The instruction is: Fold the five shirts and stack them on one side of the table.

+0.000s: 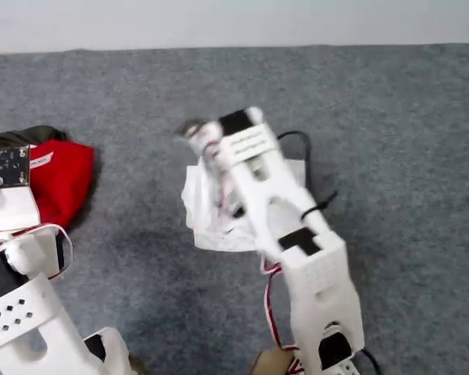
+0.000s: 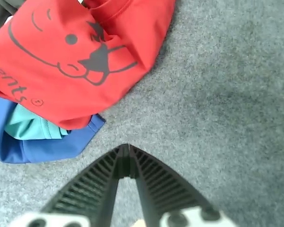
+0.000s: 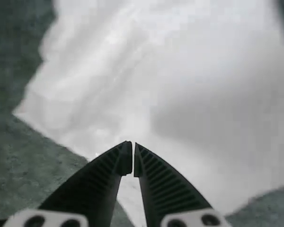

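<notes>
A crumpled white shirt (image 1: 207, 211) lies mid-table, partly under my right arm. My right gripper (image 3: 132, 144) hovers above the white shirt (image 3: 180, 85), near one of its edges, and its fingers are shut with no cloth seen between them. At the table's left edge sits a pile topped by a red shirt (image 1: 62, 178). In the left wrist view the red shirt (image 2: 71, 56) bears a dark drawing, with a teal shirt (image 2: 26, 126) and a blue shirt (image 2: 47, 146) under it. My left gripper (image 2: 128, 148) is shut and empty over bare carpet beside the pile.
Grey carpet (image 1: 391, 133) covers the table, with open room to the right and at the back. A dark garment (image 1: 27, 134) shows behind the red shirt. A white wall runs along the far edge.
</notes>
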Tool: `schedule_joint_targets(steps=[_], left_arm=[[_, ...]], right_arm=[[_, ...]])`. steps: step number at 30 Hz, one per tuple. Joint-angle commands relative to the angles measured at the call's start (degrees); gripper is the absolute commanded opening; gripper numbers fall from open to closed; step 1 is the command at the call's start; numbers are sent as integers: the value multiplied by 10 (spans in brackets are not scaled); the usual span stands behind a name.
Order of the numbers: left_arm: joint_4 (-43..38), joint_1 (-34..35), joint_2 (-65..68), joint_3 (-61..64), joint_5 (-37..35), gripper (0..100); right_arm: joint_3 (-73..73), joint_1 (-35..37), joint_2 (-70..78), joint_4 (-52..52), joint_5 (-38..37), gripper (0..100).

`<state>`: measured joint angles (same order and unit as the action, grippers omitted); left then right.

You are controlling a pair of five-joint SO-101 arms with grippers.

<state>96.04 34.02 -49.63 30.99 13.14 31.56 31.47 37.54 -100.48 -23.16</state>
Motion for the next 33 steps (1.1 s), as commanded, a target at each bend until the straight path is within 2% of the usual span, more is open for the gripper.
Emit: schedule_joint_targets(steps=[1,3,11,17,24,31,33], left_arm=[[-20,-2,-6,-1,4,4],[-25,-2,-6,-1,5,4],[-32,-2,-6,-1,27,4],[-45,-2,-6,-1,27,4],[-46,-2,-6,-1,27,4],[-47,-2,-8,17,27,4],[-47,-2,-9,29,27,4]], right_arm=[[-33,68,-10,-26,6,9],[-47,86,-28,-26,5,9],[-49,70,-149,-26,8,20],[-48,73,-149,-22,18,130],[-25,71,-109,-14,26,141],[113,73,-25,-21,152,140],[138,73,-7,-21,168,140]])
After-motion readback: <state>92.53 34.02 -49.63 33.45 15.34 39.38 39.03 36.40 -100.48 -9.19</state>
